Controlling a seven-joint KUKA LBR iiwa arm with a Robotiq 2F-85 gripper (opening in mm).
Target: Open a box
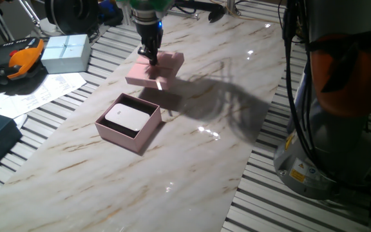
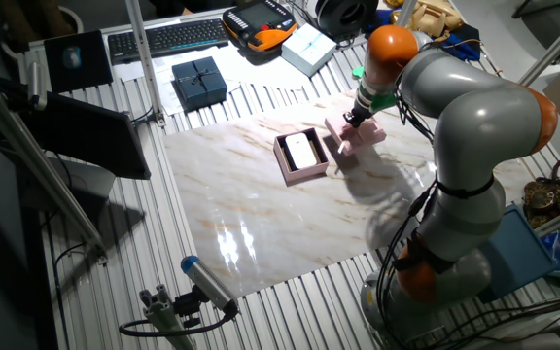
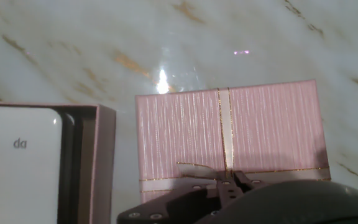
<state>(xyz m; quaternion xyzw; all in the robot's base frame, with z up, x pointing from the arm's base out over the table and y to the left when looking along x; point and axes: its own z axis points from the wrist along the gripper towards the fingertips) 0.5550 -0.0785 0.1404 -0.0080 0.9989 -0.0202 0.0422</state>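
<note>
One fixed view: gripper [image 1: 152,59] clamped on pink lid [image 1: 155,69], tilted, toward the bench [image 1: 192,161] far edge; open box [image 1: 129,122] near it.
Other fixed view: lid [image 2: 357,134] just beside box [image 2: 301,156].
Hand view: lid's ribbon bow [image 3: 211,170] at gripper.

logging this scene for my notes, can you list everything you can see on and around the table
square pale-pink cardboard box base: one, open, mid-slab
white rectangular insert: one, inside the base
pale-pink ribboned lid: one, tilted, beside the base, at the tool
marble-pattern slab: one, white with tan veins, on the slatted table
pale blue-white ribboned box: one, far table edge
dark blue ribboned box: one, off the slab
black keyboard: one, far edge
orange-black handheld pendant: one, by the keyboard
printed papers: several, white
grey-orange arm: one
tool: one, black, at the lid's bow
</note>
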